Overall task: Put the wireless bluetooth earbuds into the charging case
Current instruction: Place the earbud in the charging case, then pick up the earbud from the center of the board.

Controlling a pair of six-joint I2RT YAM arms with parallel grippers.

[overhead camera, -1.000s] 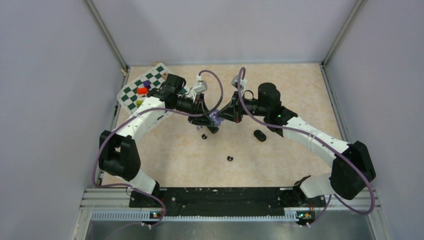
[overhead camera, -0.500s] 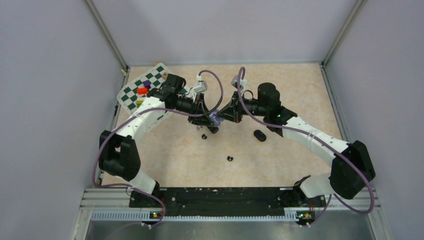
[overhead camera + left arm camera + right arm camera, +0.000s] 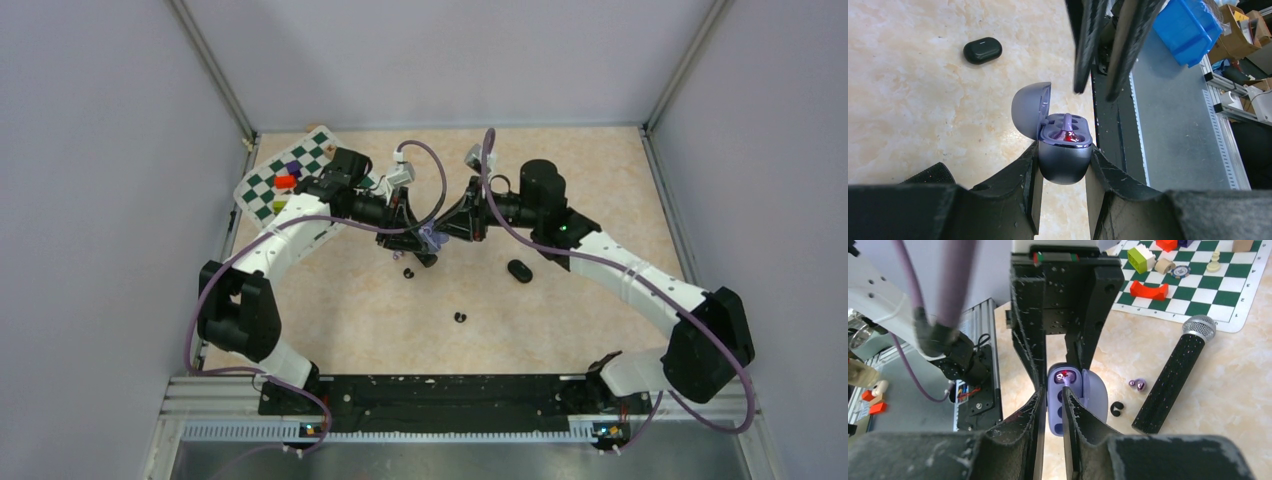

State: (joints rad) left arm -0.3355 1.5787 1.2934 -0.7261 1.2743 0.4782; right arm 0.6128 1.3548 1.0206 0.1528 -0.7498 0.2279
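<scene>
Purple case (image 3: 1064, 162), black case (image 3: 982, 50), four earbuds (image 3: 1137, 385)

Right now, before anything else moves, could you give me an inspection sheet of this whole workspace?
Surface: table, beige marbled top.
Job's things: purple charging case with its lid open and one purple earbud seated; loose purple earbud beside the microphone; two black earbuds loose on the table; black case closed.
Clutter: microphone lying flat; chessboard with blocks, far left.
Grippers: left gripper shut on the purple charging case; right gripper close over its open top, jaws slightly apart, empty.
Cables: purple cables loop along both arms.
Surroundings: pale walls on three sides.
</scene>
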